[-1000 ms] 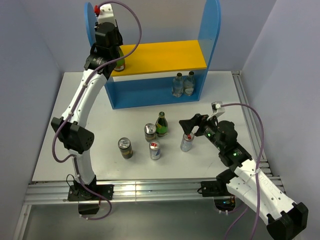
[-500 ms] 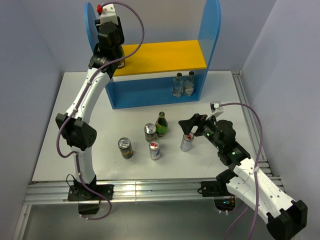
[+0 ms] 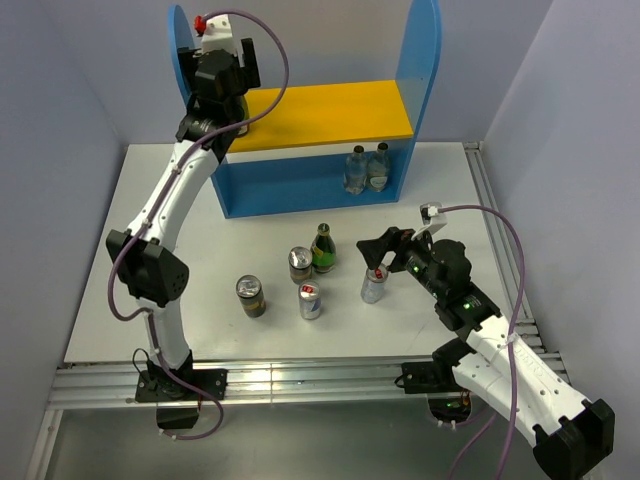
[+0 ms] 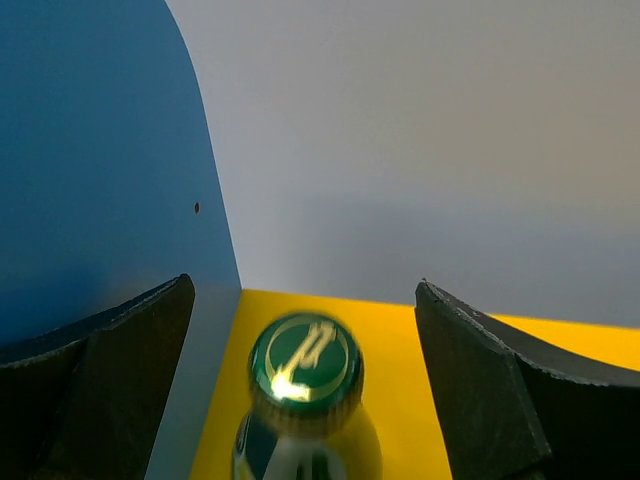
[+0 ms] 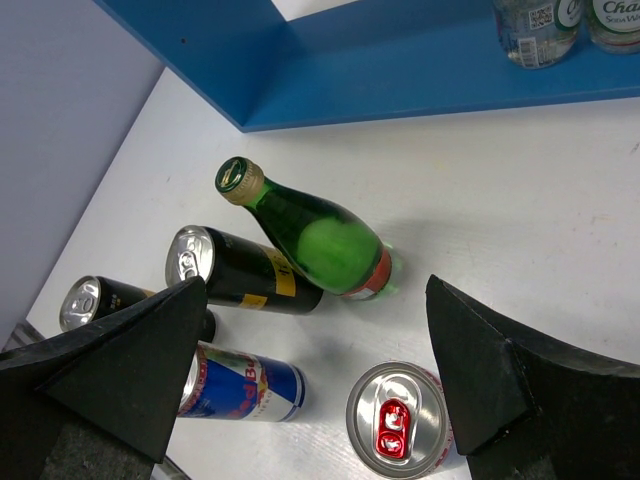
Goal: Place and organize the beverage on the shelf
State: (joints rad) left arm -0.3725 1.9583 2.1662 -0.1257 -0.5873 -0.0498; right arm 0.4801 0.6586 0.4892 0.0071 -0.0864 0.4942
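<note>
Bottle shelved, both end effectors released

At left, the left end effector (image 4: 305, 300) hangs spread over a green glass bottle with a green cap (image 4: 305, 362), fingers clear on both sides; the bottle stands at the left end of the yellow upper board of the blue two-level shelf (image 3: 330, 112). Two clear plastic water bottles (image 3: 356, 170) stand on its lower level, right side. Further right, the right end effector (image 3: 378, 250) hovers, fingers apart, above a silver can with a red tab (image 5: 400, 420) on the white surface (image 3: 440, 180)

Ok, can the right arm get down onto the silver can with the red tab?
Probably yes: the right gripper hangs open above the silver can, which stands apart from the Red Bull can and green bottle.
</note>
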